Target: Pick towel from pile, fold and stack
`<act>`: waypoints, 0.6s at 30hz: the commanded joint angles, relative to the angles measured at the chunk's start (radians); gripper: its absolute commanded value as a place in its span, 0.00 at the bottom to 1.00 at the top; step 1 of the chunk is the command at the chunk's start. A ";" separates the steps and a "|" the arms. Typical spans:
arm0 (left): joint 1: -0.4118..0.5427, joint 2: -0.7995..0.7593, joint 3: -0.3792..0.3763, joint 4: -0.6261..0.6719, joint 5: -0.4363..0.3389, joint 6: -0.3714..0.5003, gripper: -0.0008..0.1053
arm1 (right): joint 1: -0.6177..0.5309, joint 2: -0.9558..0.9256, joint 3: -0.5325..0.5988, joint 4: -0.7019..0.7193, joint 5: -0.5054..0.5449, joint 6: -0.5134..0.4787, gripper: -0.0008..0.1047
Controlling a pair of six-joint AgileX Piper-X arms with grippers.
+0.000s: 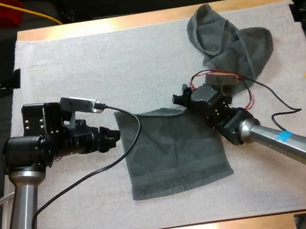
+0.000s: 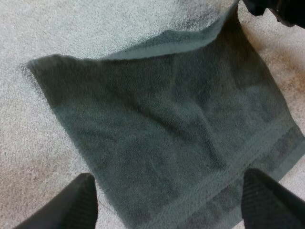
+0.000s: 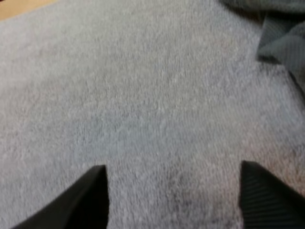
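Two towels on the white mat (image 1: 68, 63): flat towel (image 1: 174, 151) spread mid-mat, crumpled towel (image 1: 228, 41) at the far right corner. Left end effector (image 1: 115, 137) sits at the flat towel's left edge, fingers (image 2: 81, 202) spread, gripping nothing. Right end effector (image 1: 181, 97) hovers by its far right corner, fingers (image 3: 97, 195) spread over bare mat.

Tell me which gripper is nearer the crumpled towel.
Right. The right gripper is at the far corner of the flat towel, a short way from the crumpled towel. The left gripper is at the flat towel's opposite edge, clearly farther off.
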 commanded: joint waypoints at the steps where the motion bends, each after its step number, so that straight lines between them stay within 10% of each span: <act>1: -0.005 -0.004 -0.006 0.002 0.007 0.006 0.59 | -0.001 -0.031 -0.008 0.029 0.004 -0.031 0.61; 10: -0.005 -0.004 -0.005 0.002 0.007 0.006 0.59 | -0.001 -0.163 -0.008 0.178 -0.338 -0.105 0.56; 13: -0.005 -0.004 -0.005 0.002 0.014 0.006 0.59 | 0.004 -0.164 -0.008 0.179 -0.565 -0.105 0.43; 18: -0.005 -0.004 -0.005 0.002 0.060 0.006 0.59 | 0.057 -0.156 -0.008 0.185 -0.583 -0.105 0.16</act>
